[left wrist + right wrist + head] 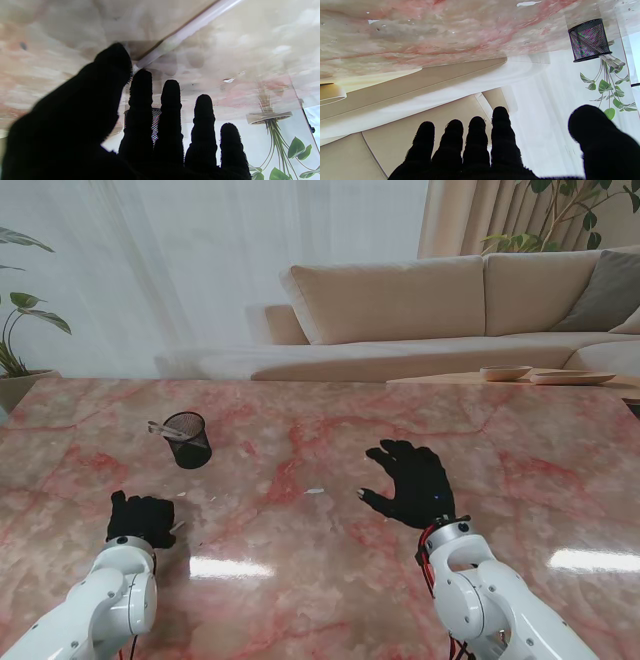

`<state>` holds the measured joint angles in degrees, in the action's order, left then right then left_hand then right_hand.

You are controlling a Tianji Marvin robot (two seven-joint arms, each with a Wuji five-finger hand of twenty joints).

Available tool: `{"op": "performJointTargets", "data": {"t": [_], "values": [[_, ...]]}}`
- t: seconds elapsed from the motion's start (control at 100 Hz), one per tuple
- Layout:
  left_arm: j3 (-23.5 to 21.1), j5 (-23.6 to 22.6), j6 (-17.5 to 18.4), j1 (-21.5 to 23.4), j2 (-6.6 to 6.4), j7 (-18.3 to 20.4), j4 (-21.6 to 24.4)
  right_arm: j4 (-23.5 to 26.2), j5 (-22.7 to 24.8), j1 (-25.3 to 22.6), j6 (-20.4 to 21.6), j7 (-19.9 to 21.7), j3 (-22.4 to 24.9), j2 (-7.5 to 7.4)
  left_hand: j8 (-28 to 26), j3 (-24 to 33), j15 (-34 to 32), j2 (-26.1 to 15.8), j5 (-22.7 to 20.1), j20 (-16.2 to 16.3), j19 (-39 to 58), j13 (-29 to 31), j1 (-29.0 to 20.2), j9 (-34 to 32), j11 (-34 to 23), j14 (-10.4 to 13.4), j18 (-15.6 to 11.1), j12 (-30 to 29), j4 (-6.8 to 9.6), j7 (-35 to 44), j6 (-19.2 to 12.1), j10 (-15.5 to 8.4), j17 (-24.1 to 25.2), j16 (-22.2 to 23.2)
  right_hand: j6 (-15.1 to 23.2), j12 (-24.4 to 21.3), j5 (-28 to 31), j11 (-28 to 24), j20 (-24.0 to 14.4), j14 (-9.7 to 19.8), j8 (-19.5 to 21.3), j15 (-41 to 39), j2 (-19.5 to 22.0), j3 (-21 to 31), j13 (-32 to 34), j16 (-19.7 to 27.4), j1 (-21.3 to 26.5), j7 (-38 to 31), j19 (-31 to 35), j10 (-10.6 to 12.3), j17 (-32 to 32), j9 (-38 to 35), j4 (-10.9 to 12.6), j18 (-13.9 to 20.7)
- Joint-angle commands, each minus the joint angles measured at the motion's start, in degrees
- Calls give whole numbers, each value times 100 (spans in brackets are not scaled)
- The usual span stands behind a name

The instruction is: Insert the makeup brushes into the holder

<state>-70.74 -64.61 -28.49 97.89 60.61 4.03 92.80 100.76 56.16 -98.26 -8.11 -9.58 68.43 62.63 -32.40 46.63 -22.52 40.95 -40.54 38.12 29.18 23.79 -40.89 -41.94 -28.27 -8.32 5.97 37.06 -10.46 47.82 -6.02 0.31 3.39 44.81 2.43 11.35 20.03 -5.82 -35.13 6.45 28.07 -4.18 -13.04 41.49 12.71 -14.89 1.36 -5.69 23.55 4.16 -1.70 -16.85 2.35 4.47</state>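
Stand view: left hand (140, 520) low on table, pinching brush (185, 31); right hand (410, 480) raised, fingers spread, empty.

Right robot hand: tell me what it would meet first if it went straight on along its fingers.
Nothing nearby, by the look of it. The right robot hand points past the far table edge toward the sofa. The mesh holder sits off to its thumb side, out of line. Depth is unclear.
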Motion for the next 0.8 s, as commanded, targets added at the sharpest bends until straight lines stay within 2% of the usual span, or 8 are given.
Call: {"op": "performJointTargets", "data": {"t": [0.0,0.03,0.12,0.29,0.35,0.57,0.79], "values": [[55,7,-67,-7,12,27,-82,25,-2,-56,-43,81,16,-1,131,8,-176,135,-120,62,-115,132,-471,-232,-191,-121,-55,119,-117,224,-225,-50,41,95,51,102,-58,-22,-19,82,61,-34,-40,79,-88,-107,16,-29,59,8,-130,89,198,-8],[62,-3,-57,-15,9,26,-99,30,-1,-61,-46,83,20,-2,267,22,-183,93,-133,61,-87,158,-550,-286,-155,-111,-69,543,-103,362,-258,-53,37,94,49,103,-54,-21,-20,81,62,-36,-41,79,-86,-109,16,-30,60,9,-129,92,196,-9],[79,-36,-62,-33,3,39,-133,40,9,-71,-49,92,29,-4,394,214,-192,-10,-171,31,-74,174,-705,-455,106,-102,-76,1049,-98,399,-279,-62,35,87,51,108,-55,-23,-26,78,61,-42,-38,83,-82,-115,16,-30,67,7,-126,88,189,-9],[51,-55,-52,-20,0,46,-159,45,8,-63,-54,109,24,-5,529,288,-211,-89,-354,11,-83,204,-829,-664,245,-98,-102,1224,-118,412,-411,-111,31,88,53,115,-55,-23,-37,80,60,-51,-36,91,-73,-127,18,-31,78,7,-130,85,179,-17],[29,-65,-12,-4,-3,40,-164,41,7,-52,-55,113,16,-5,727,317,-215,-127,-461,-14,-105,221,-879,-788,464,-83,-119,1415,-125,458,-470,-141,31,77,54,117,-52,-25,-39,74,60,-55,-39,94,-68,-130,23,-32,80,10,-131,81,177,-18],[2,1,141,37,-2,-30,-221,39,3,-35,-87,130,-13,-6,1453,661,-210,-249,-862,-22,-246,230,-936,-851,624,-42,-196,1522,-95,156,-635,-203,43,68,52,124,-51,-25,-48,80,59,-60,-40,106,-65,-141,34,-33,86,11,-137,78,167,-19],[-55,31,345,131,1,-101,-148,52,7,-59,-114,117,-7,-3,1510,697,-199,-246,-1097,36,-279,243,-1014,-918,682,-12,-253,1597,-104,216,-788,-248,66,58,51,130,-52,-27,-54,76,57,-62,-41,112,-64,-148,40,-33,87,11,-141,72,154,-20]]}}
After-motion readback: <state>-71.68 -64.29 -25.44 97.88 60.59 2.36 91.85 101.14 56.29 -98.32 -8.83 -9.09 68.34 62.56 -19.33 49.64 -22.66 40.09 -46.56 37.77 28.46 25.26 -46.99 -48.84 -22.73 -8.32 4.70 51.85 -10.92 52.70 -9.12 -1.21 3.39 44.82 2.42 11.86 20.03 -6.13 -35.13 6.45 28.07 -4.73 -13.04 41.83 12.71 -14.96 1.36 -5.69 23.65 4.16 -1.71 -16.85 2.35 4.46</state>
